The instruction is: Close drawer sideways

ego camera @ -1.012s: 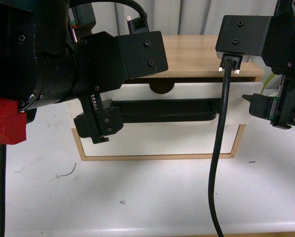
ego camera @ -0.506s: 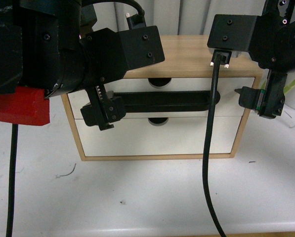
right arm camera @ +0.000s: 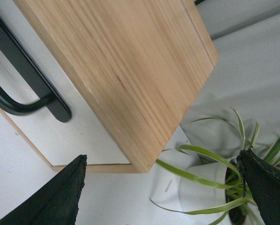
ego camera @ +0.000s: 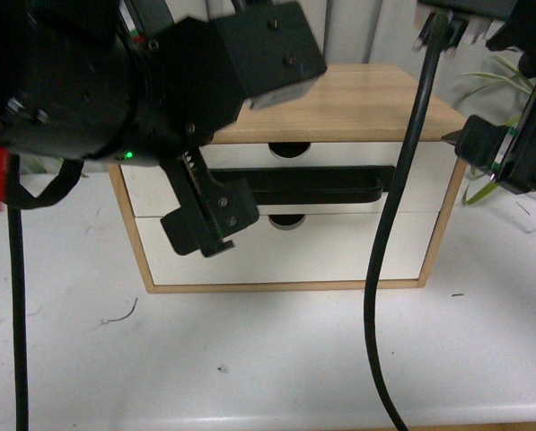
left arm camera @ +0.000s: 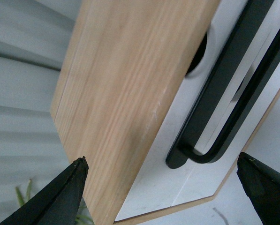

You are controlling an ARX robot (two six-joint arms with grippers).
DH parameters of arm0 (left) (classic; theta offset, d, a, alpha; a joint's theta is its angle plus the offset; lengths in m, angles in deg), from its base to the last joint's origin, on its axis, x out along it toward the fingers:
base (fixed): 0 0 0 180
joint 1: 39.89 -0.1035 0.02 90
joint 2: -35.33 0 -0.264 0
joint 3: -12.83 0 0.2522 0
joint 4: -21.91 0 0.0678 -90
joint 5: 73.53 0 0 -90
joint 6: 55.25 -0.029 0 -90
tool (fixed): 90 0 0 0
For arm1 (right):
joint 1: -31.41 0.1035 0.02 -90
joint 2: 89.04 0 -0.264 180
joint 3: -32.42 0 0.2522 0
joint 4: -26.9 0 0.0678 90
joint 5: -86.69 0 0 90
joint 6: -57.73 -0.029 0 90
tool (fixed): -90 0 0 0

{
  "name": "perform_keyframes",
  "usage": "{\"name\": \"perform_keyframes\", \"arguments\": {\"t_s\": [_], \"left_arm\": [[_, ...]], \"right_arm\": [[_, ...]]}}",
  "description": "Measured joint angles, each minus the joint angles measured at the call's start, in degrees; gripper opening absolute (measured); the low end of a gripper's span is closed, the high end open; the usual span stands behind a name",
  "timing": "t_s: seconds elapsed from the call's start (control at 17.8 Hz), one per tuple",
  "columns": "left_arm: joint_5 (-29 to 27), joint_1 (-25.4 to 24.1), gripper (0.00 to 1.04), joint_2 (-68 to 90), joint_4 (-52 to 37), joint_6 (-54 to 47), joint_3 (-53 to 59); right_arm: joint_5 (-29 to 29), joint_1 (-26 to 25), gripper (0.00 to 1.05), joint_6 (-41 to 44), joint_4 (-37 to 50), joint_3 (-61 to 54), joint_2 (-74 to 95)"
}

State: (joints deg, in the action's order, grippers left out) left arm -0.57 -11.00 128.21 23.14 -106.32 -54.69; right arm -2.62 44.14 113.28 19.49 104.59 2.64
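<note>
The drawer [ego camera: 339, 160] is the upper one of a small wood-topped cabinet [ego camera: 357, 103]. It has a white front, a long black bar handle [ego camera: 312, 185] and a semicircular notch [ego camera: 286, 149]. Its front sits level with the cabinet frame. My left gripper [ego camera: 209, 220] is open in front of the drawer's left end and holds nothing. My right gripper [ego camera: 501, 154] is open beside the cabinet's right side. The left wrist view shows the handle [left arm camera: 226, 98] and white front [left arm camera: 170, 180] between the open fingertips [left arm camera: 76, 171]. The right wrist view shows the handle's end [right arm camera: 22, 79].
A plain white lower drawer front [ego camera: 339, 251] sits under the drawer. A potted plant [right arm camera: 215, 187] stands right of the cabinet; its leaves [ego camera: 492, 85] show behind my right arm. A black cable [ego camera: 384, 251] hangs in front of the cabinet. The white table [ego camera: 276, 350] lies below.
The drawer stood pulled out a second ago and is now pushed in level with the frame. The right arm has since lifted and moved away to the right.
</note>
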Motion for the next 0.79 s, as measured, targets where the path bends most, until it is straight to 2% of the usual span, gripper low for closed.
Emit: {"name": "perform_keyframes", "arguments": {"t_s": [0.11, 0.22, 0.56, 0.73, 0.79], "left_arm": [[3.91, -0.46, 0.98, -8.59, 4.94, 11.39, 0.66], [5.77, -3.23, 0.98, -17.64, 6.78, 24.46, 3.69], [5.73, -6.32, 0.98, -26.95, 10.21, 34.99, 7.56], [4.33, -11.26, 0.98, -39.87, 15.45, 41.70, 12.31], [3.78, -12.85, 0.97, -43.25, 16.13, 42.93, 13.70]], "right_arm": [[-4.17, -0.31, 0.98, -12.28, -0.20, -4.20, -6.40], [-8.72, -1.75, 0.98, -28.72, 1.49, -10.01, -15.41], [-9.53, -2.25, 0.98, -46.27, 3.74, -17.31, -27.15], [-7.04, -1.79, 0.98, -59.06, 0.90, -25.73, -42.47], [-0.13, 0.00, 0.92, -58.80, 6.34, -29.24, -46.45]]}}
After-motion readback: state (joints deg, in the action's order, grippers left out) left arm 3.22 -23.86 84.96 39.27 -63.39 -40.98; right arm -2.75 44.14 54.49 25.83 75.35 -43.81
